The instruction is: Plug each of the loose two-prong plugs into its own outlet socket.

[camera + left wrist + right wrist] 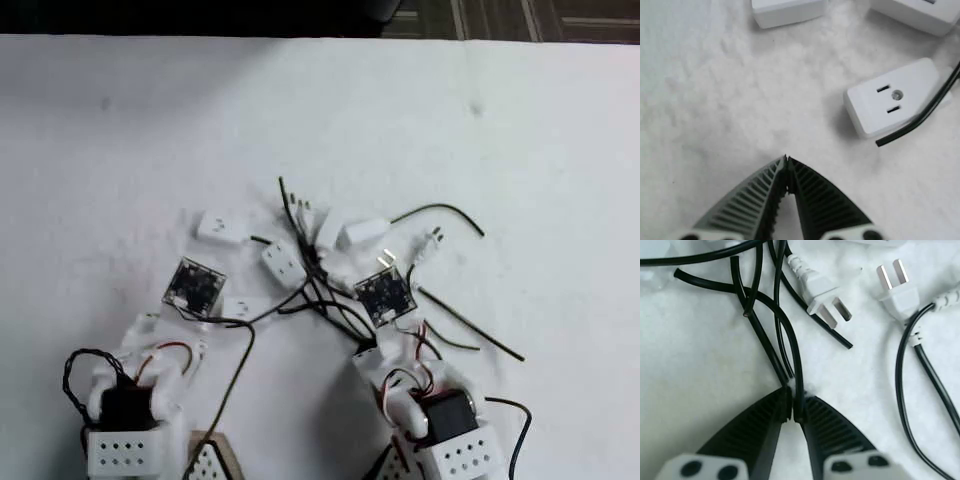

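Two white two-prong plugs lie loose on the white table ahead of my right gripper (pixel 792 402): one plug (pixel 821 296) among tangled black cables (pixel 765 325), the other plug (pixel 900 295) off to the side. The right gripper is shut, and a black cable runs under its tips. My left gripper (pixel 787 167) is shut and holds nothing. A white outlet socket (pixel 892 97) lies face up just beyond it, with a black cable end (pixel 920 120) across it. From above, several white outlets (pixel 220 227) (pixel 283 262) and a plug (pixel 432 241) lie in front of both arms.
More outlet blocks (pixel 787 11) (pixel 920 12) lie farther from the left gripper. Loose black cable pieces (pixel 470 325) stretch to the right of the right arm (pixel 440 415). The left arm (pixel 130 405) rests at the near left. Bare table (pixel 320 110) extends beyond the clutter.
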